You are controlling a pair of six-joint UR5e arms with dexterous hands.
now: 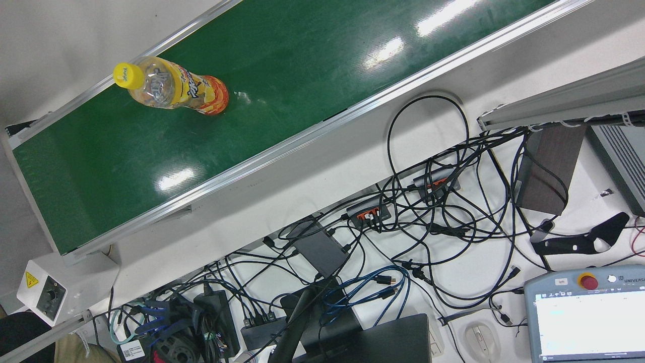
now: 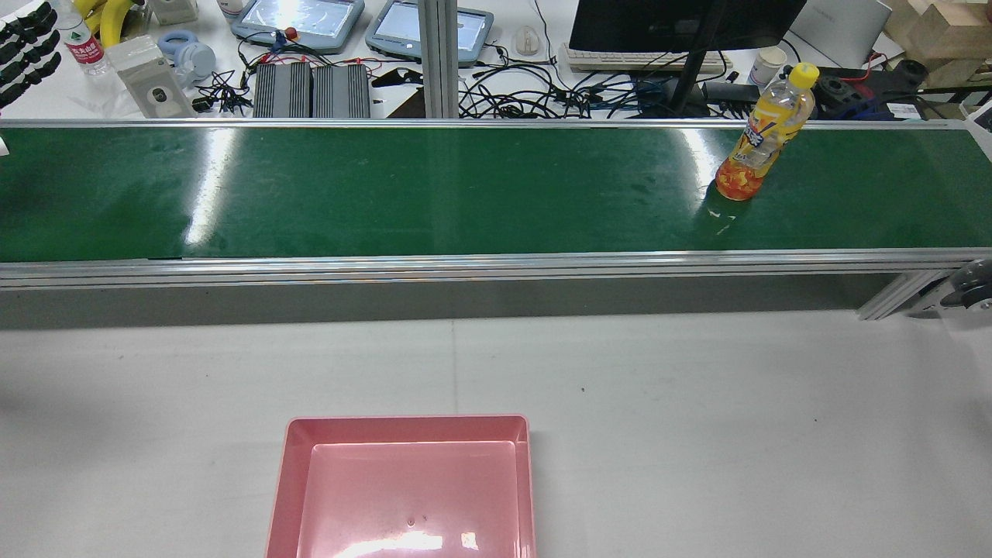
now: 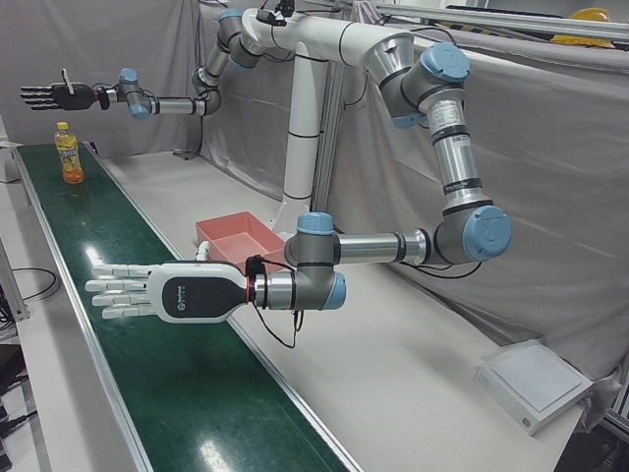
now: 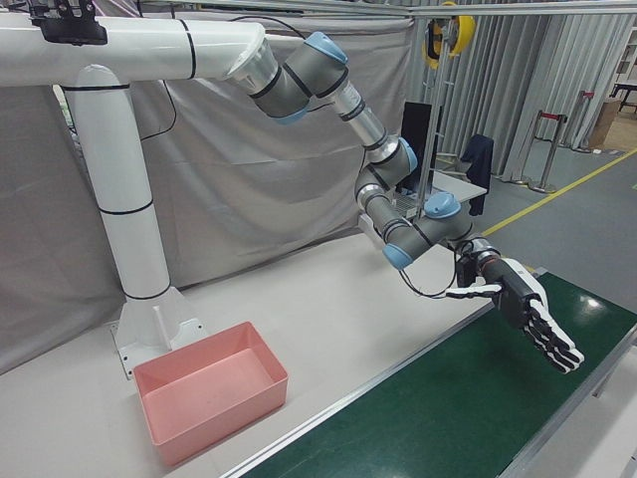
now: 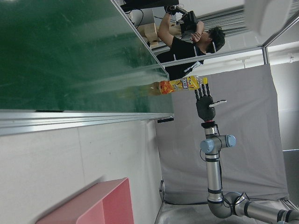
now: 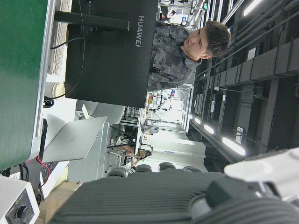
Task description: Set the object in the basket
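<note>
Juice bottle: upright on green conveyor belt, right end; pink basket on table, well apart; both hands flat, fingers spread, empty; approach bottle's midsection sideways.

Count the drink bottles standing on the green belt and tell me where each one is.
1. A single orange drink bottle with a yellow cap stands upright on the green belt, near its right end in the rear view. The basket holds nothing.
</note>
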